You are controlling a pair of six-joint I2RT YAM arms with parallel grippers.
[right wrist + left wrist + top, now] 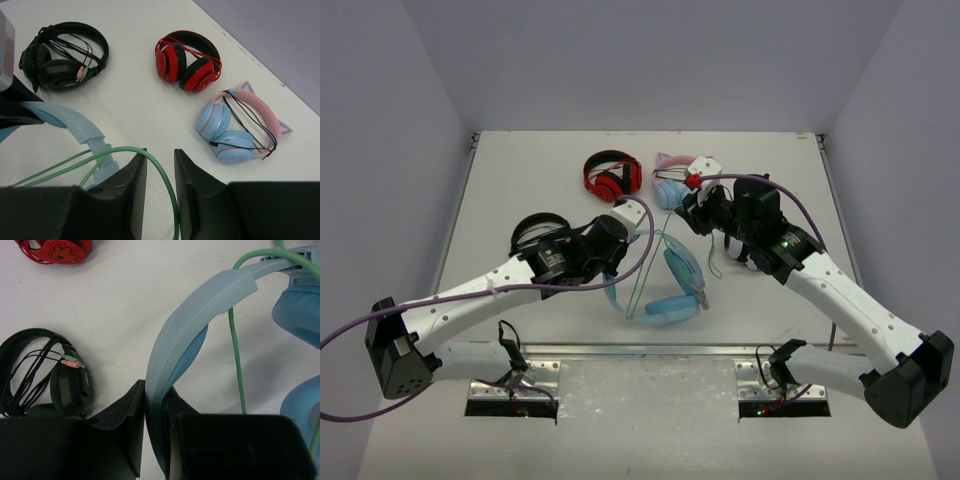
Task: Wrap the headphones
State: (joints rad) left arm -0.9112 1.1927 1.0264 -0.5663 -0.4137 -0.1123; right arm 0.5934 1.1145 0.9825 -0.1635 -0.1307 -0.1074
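The light-blue headphones [670,285] hang over the table's middle, ear cups to the right. My left gripper [155,390] is shut on their wide headband [200,310]. In the top view this gripper [617,262] sits at the band's left side. The thin mint-green cable [125,150] arches over my right gripper's left fingertip and runs down between the jaws. Those jaws stand apart and do not pinch it. The right gripper [160,155] is open, and in the top view [700,207] it hovers behind the headphones. More cable [235,350] hangs beside an ear cup [300,315].
Black headphones [535,232] lie left of my left wrist. A red pair [612,175] and a pale-blue pair with pink cat ears [672,180] lie at the back, the cat-ear pair close to my right gripper. The table's metal edge [650,350] runs along the front.
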